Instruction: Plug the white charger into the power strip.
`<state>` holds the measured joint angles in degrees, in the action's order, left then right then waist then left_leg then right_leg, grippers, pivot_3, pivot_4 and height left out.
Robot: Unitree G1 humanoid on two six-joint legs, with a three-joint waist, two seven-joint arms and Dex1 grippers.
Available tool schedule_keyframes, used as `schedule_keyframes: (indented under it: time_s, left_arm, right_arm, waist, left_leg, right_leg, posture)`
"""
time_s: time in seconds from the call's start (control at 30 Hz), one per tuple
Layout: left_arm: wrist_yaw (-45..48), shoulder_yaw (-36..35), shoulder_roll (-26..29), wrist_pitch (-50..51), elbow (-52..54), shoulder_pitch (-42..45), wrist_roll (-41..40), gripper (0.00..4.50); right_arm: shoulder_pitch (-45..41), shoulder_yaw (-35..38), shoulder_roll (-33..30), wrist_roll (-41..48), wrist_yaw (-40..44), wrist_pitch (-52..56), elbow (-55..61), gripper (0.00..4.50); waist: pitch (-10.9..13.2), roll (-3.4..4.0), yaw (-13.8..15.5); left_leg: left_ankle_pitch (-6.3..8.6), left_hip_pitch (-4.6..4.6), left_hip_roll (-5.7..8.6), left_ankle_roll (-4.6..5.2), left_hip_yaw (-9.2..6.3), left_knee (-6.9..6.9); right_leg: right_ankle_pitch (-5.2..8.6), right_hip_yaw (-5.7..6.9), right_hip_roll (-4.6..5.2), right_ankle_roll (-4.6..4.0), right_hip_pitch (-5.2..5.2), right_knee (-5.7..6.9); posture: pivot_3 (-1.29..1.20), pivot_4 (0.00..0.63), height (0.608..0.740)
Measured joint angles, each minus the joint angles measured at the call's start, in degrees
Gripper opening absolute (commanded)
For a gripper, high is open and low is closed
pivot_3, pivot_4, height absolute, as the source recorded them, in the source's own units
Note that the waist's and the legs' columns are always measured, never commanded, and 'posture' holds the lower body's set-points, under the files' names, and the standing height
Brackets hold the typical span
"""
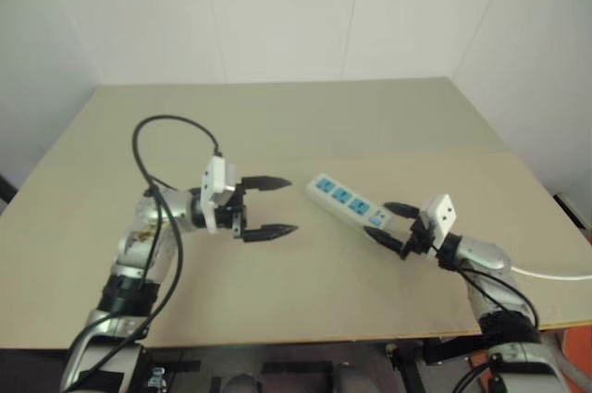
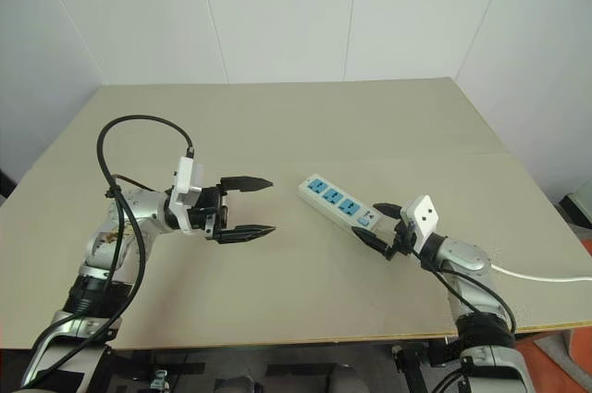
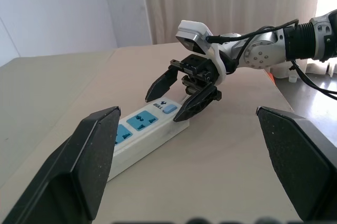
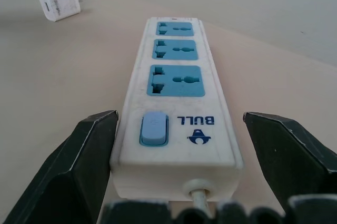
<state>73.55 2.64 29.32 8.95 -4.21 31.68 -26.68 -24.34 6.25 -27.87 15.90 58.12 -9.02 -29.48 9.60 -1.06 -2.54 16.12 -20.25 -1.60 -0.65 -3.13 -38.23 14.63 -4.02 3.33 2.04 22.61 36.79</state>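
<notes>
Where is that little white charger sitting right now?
The white charger lies on the table in the right wrist view, apart from the power strip, beyond its far end and off to one side.

The long white power strip with three blue sockets (image 2: pixel 339 202) lies flat on the beige wooden tabletop (image 2: pixel 305 125), right of its middle and slantwise, its switch end towards the front right corner. The right black two-fingered gripper (image 2: pixel 380 226) straddles that switch end, one finger on either side. The left black two-fingered gripper (image 2: pixel 248 208) hovers left of the strip, apart from it. The small white boxy charger (image 4: pixel 59 2) lies on the tabletop beyond the strip's far end, to one side.
</notes>
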Motion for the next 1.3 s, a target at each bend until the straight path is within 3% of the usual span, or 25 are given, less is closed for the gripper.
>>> schedule_keyframes:
  time_s: [1.0, 1.17, 1.3]
  left_arm:
    - [-0.9, 0.0, 0.6, 0.0, 1.1, -1.1, 0.1, 4.5]
    - [-1.0, 0.0, 0.6, -0.1, 1.1, -1.1, 0.1, 4.5]
    - [-1.0, 0.0, 0.5, -0.2, 1.1, -1.1, 0.1, 4.5]
  right_arm:
    - [-4.6, 0.3, 1.0, 0.6, 3.6, -1.9, -9.4, 4.42]
    - [-4.7, -0.1, 1.3, -0.6, 3.2, -4.0, -10.6, 3.39]
    - [-5.1, -0.1, 1.4, -1.0, 3.2, -4.7, -11.4, 3.39]
  waist:
    - [0.0, 0.0, -0.1]
    - [0.0, 0.0, -0.1]
    - [0.0, 0.01, -0.2]
  left_leg:
    - [0.0, 0.03, -0.01, 0.0, -0.01, 0.0]
    - [0.0, 0.04, -0.01, 0.0, 0.0, 0.0]
    - [0.0, 0.08, -0.01, 0.0, -0.01, 0.0]
  right_leg:
    - [0.0, 0.0, -0.01, 0.0, -0.01, 0.03]
    - [0.0, 0.0, 0.0, 0.0, -0.02, 0.03]
    - [0.0, 0.0, -0.01, 0.0, -0.06, 0.03]
  posture:
    - [0.0, 0.15, 0.74]
    - [0.0, 0.15, 0.74]
    - [0.0, 0.15, 0.74]
